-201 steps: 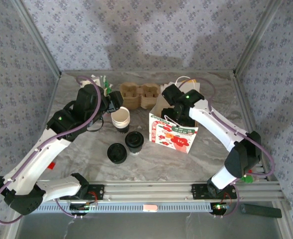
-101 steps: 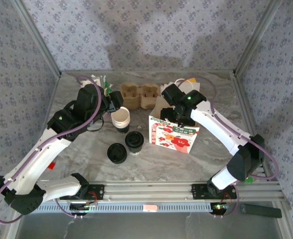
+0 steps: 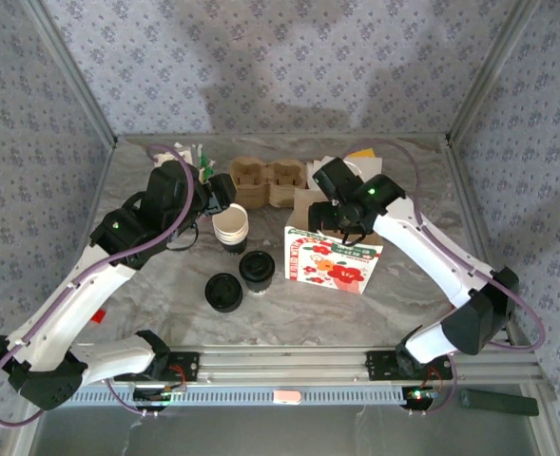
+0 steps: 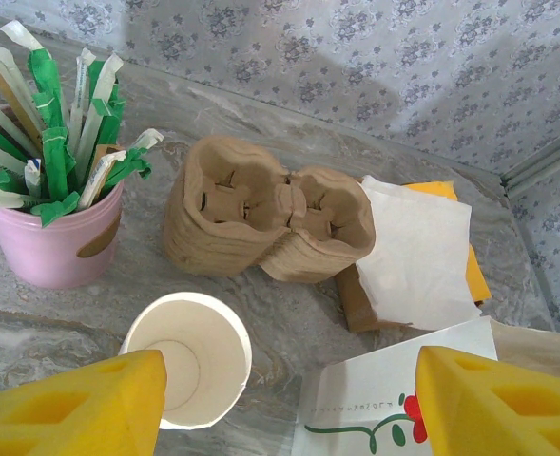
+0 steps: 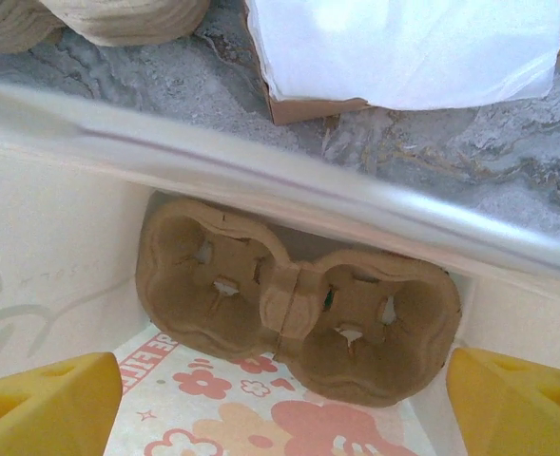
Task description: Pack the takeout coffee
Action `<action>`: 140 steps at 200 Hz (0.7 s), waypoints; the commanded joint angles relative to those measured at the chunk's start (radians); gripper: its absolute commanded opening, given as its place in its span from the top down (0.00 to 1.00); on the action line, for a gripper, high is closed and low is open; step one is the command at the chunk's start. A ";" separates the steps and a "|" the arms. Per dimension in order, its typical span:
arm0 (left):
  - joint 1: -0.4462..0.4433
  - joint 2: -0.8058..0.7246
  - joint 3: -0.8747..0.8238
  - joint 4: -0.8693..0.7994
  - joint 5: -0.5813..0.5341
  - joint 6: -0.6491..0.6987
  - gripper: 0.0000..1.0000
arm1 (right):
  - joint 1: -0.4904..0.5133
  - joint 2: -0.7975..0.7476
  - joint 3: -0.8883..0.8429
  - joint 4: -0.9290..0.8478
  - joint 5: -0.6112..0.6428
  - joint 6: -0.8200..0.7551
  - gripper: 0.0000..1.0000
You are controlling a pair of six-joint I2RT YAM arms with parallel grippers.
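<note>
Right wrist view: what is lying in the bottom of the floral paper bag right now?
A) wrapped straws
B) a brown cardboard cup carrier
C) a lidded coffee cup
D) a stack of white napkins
B: a brown two-slot cup carrier lies flat on the floor of the bag, against its far wall, and both of its slots are empty.

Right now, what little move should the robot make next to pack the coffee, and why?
Probably swing the left fingers over to the lidded coffee cup and close on it. They hang open and empty above the lidless paper cup, the cardboard carrier already sits inside the bag, and the coffee stands outside on the table.
</note>
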 commanded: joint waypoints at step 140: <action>-0.004 0.007 0.026 -0.014 -0.002 0.004 0.30 | 0.007 -0.052 0.014 0.069 0.012 -0.123 0.79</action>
